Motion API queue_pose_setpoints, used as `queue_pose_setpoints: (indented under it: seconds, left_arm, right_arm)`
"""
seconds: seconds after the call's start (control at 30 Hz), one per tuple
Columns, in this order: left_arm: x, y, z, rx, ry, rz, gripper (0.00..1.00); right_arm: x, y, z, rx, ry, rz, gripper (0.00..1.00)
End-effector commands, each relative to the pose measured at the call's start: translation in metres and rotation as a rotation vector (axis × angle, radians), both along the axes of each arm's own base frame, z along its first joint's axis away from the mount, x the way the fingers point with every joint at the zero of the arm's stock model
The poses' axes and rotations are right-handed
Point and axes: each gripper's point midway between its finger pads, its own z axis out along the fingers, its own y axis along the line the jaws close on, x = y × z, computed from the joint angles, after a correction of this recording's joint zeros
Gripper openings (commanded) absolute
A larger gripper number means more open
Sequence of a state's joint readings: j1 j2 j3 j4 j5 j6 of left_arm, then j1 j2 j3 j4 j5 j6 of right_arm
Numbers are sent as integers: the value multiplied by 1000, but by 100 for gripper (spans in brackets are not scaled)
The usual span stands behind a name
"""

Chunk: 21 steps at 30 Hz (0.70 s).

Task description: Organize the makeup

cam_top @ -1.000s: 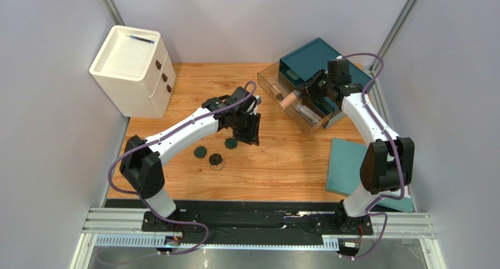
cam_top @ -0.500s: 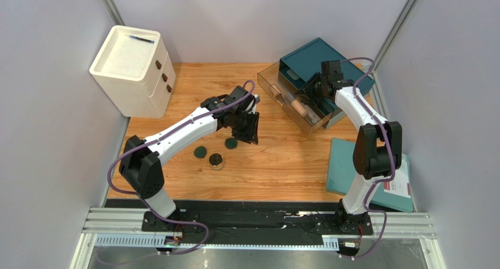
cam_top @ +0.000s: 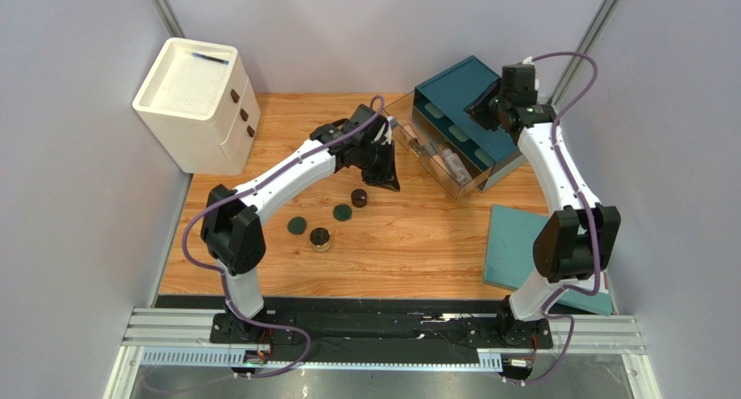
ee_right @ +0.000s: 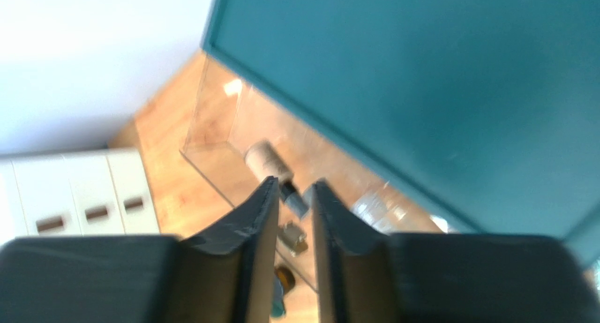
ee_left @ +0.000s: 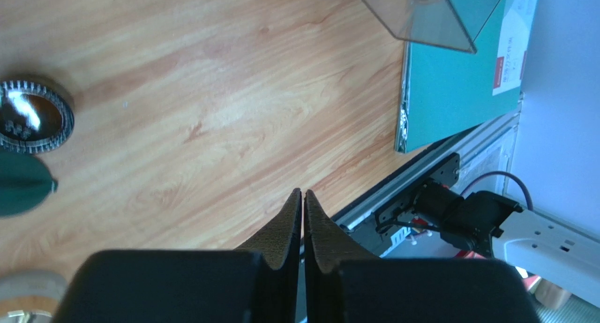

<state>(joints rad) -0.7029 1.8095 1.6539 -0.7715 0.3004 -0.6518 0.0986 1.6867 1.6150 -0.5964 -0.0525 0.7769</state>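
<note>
Left fingers (ee_left: 285, 228) were pinched shut, empty; right fingers (ee_right: 257, 217) hung barely parted, empty, by the clear drawer (ee_right: 211, 137), probably makeup's home.

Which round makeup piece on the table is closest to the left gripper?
The dark brown jar, right beside the tips of the left gripper. Both green discs and the other jar lie farther from it.

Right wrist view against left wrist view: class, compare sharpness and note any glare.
Right wrist view: soft all over, the teal drawer box and clear drawer smeared, the right hand dark. Left wrist view: crisp wood grain, a pale sheen on the table, a bright glint on the dark round jar.
</note>
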Motion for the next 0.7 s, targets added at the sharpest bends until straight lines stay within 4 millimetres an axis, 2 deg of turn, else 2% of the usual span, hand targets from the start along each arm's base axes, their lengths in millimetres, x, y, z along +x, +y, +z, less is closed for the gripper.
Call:
queue_pose_setpoints:
  seconds: [0.0, 0.03, 0.07, 0.1, 0.17, 0.2, 0.4, 0.47, 0.5, 0.57, 0.63, 0.67]
  left_arm:
    - [29, -23, 17, -159, 38, 41, 0]
    - [34, -25, 16, -172, 46, 56, 0]
    - [42, -25, 18, -204, 62, 83, 0]
    - [47, -27, 13, -213, 83, 94, 0]
    - [55, -28, 10, -232, 114, 136, 0]
    - [62, -25, 4, -230, 130, 159, 0]
    - [85, -34, -19, -262, 228, 261, 0]
    - [93, -39, -17, -274, 240, 290, 0]
    - [97, -41, -26, -266, 254, 303, 0]
    - [107, -47, -27, -278, 264, 330, 0]
    - [113, -53, -25, -295, 264, 338, 0]
    - [119, -57, -18, -314, 251, 336, 0]
  right_arm:
    - [8, -65, 50, -138, -132, -156, 11]
    - [9, -74, 54, -163, -140, -175, 2]
    - [9, -85, 53, -204, -130, -215, 0]
    - [11, -107, 48, -237, -112, -258, 0]
    - [12, -125, 43, -269, -83, -307, 0]
    - [16, -138, 30, -271, -46, -326, 0]
    - [17, -178, -9, -251, 83, -386, 2]
    - [19, -187, -17, -221, 87, -401, 4]
    - [20, -188, -20, -213, 89, -400, 4]
    - [24, -192, -29, -205, 103, -392, 4]
    - [28, -190, -34, -196, 111, -367, 3]
    - [31, -190, -43, -190, 129, -355, 2]
